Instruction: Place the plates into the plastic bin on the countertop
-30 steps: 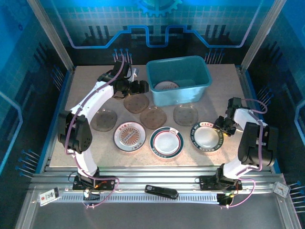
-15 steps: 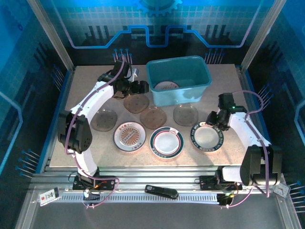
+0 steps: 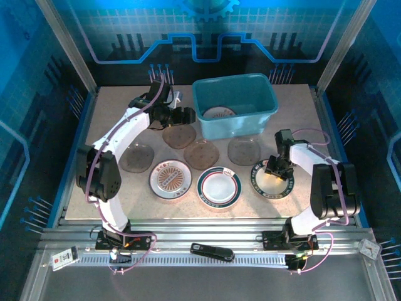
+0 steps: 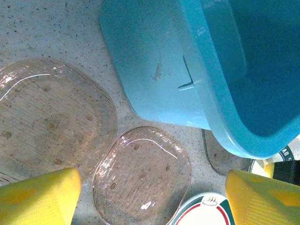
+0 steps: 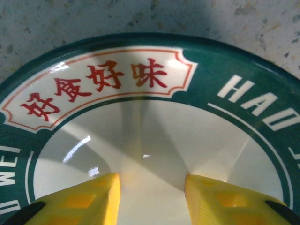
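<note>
The teal plastic bin (image 3: 235,103) stands at the back of the beige countertop (image 3: 113,113) with one round patterned plate (image 3: 219,113) inside. Several smoky-brown plates (image 3: 201,154) and three round white plates lie in front of it. My left gripper (image 3: 185,116) hangs open beside the bin's left wall (image 4: 154,70), above a smoky plate (image 4: 140,173). My right gripper (image 3: 276,169) points down onto the green-rimmed plate (image 3: 272,182). Its yellow fingertips (image 5: 110,187) sit a little apart on the plate's white centre (image 5: 150,136), with nothing between them.
A red-rimmed plate (image 3: 170,179) and a green-and-red-rimmed plate (image 3: 219,187) lie at the front middle. A black tool (image 3: 212,252) rests on the metal rail below the table. Blue edging and enclosure walls bound the counter.
My right arm has swung in from the right edge and come down onto the green-rimmed plate, its jaws narrowing. The left arm has stayed still.
</note>
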